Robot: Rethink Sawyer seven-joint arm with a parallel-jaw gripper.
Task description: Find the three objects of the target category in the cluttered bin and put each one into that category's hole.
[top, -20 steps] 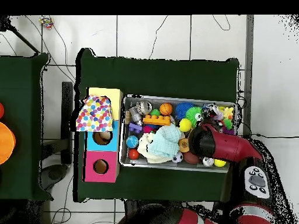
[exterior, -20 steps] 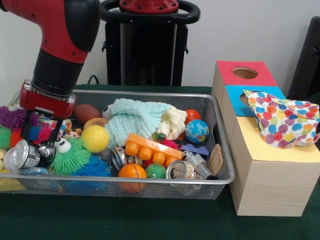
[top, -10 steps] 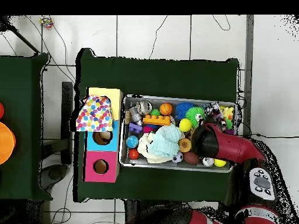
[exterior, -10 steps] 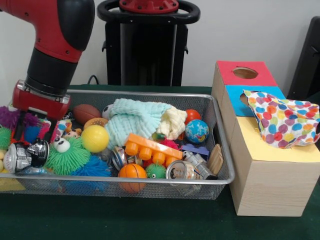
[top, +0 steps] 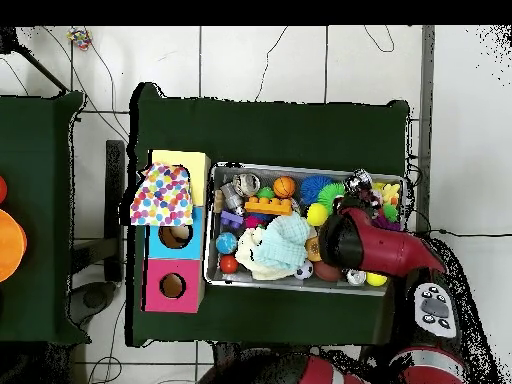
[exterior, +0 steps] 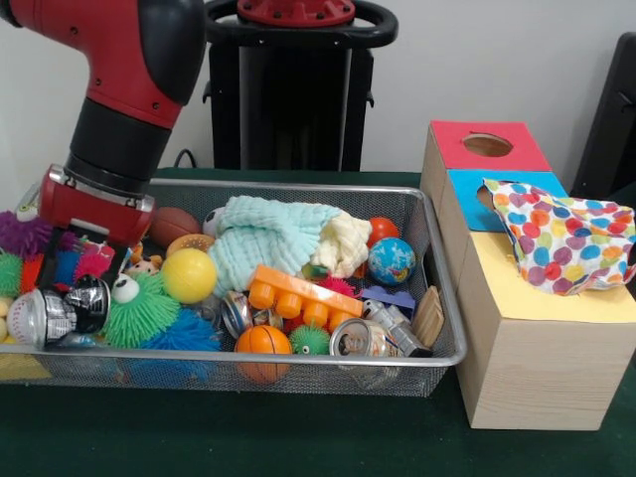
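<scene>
Seemingly open by crushed can (exterior: 87, 301): pincer (exterior: 84, 270).

Green-covered table (exterior: 298, 437), wire mesh bin (exterior: 417, 350) of toys, wooden box (exterior: 537, 368) just beside it

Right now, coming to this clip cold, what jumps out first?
The big red and black arm comes down into the left end of the wire bin, its gripper low among spiky toys and a crushed can. The bin brims with clutter: a yellow ball, an orange brick, a pale cloth. Beside it stands a wooden box with a polka-dot cloth draped over it.
</scene>
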